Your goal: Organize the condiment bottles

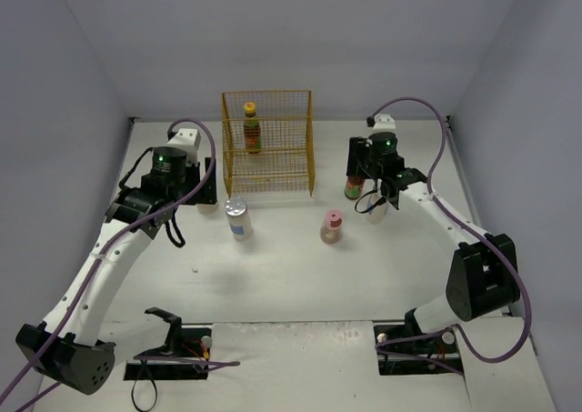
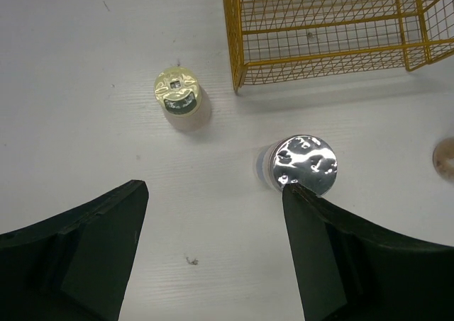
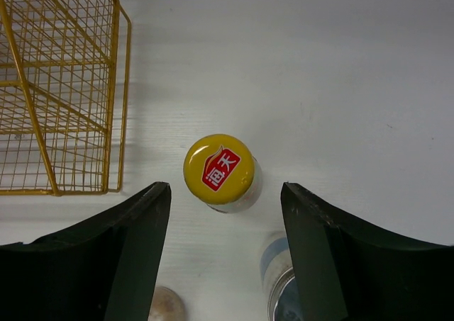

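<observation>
Right hand (image 1: 371, 194) hangs beside the yellow wire rack (image 1: 268, 144), over a dark yellow-capped bottle (image 1: 353, 186) standing on the white desk (image 1: 273, 276). Left wrist: my left hand (image 2: 213, 193) gapes empty near a pale silver-lidded jar (image 2: 305, 164). Right wrist: open jaws straddle that bottle untouched, lined up, I judge, for racking.

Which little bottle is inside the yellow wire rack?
The dark bottle with the yellow cap, standing upright in the rack; its twin, like the rest, stands out on the table.

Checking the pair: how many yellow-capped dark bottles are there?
2. The first bottle stands inside the yellow wire rack; the second bottle stands on the table right of the rack. None seems hidden.
</observation>
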You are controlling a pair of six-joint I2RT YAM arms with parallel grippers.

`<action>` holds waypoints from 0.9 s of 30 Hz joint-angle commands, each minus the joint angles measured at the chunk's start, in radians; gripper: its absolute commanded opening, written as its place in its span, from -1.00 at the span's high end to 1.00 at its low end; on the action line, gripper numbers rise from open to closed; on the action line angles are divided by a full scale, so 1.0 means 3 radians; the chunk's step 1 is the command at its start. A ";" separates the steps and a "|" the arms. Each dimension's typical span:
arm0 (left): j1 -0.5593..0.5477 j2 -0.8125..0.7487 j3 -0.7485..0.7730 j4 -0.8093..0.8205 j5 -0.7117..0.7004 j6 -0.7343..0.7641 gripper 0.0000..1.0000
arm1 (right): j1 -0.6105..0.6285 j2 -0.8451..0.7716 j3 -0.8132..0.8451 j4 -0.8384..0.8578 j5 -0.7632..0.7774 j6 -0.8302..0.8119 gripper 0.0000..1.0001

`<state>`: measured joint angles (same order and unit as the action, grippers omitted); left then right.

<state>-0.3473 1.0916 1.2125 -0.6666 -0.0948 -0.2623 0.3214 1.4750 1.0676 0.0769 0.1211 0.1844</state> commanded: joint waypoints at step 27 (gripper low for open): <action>-0.0085 0.0002 0.0125 -0.0018 -0.0226 0.0082 -0.54 | -0.0069 0.0028 0.0005 0.0721 -0.0122 -0.0246 0.92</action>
<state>-0.3668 1.0885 1.1995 -0.7029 -0.1402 -0.2504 0.3065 1.5307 1.0374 0.2245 0.0921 0.1303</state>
